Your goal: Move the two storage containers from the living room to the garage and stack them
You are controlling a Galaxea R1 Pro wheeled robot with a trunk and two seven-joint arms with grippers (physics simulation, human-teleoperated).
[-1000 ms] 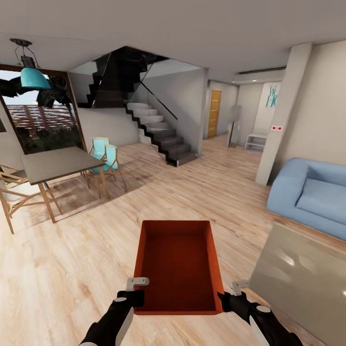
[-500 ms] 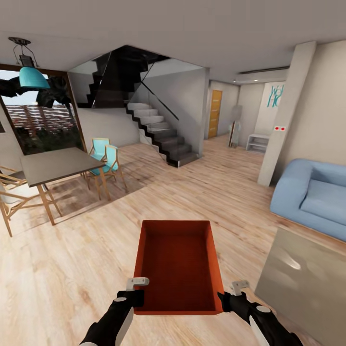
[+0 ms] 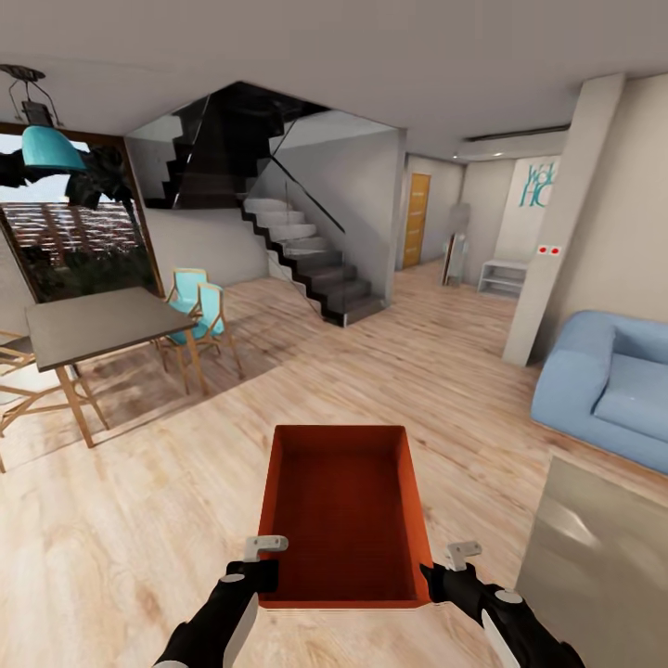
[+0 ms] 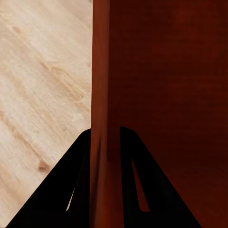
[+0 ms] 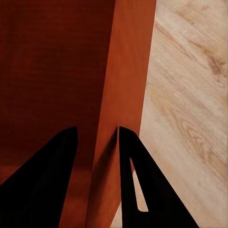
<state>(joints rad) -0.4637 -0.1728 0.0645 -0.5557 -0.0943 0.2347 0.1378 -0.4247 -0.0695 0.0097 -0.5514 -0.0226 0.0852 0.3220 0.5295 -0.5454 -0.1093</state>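
Observation:
I carry one orange-red storage container [image 3: 345,510], lidless and empty, in front of me above the light wood-plank floor of the living room. My left gripper [image 3: 263,568] is shut on its left wall near the front corner. In the left wrist view that wall [image 4: 100,95] runs between the two dark fingers [image 4: 76,185]. My right gripper [image 3: 442,575] is shut on the right wall, which the right wrist view shows as an orange wall [image 5: 124,95] pinched between the fingers [image 5: 137,185].
A glass coffee table [image 3: 603,566] stands close at the right, with the blue sofa [image 3: 608,385] behind it. A dining table [image 3: 97,320] with chairs is at the left. Ahead are a dark staircase [image 3: 306,260], a pillar [image 3: 561,223] and a hallway with an orange door [image 3: 415,220].
The view has shifted: the sofa, coffee table and pillar slid right, the dining table left and nearer. The container and both grippers keep their place in the picture.

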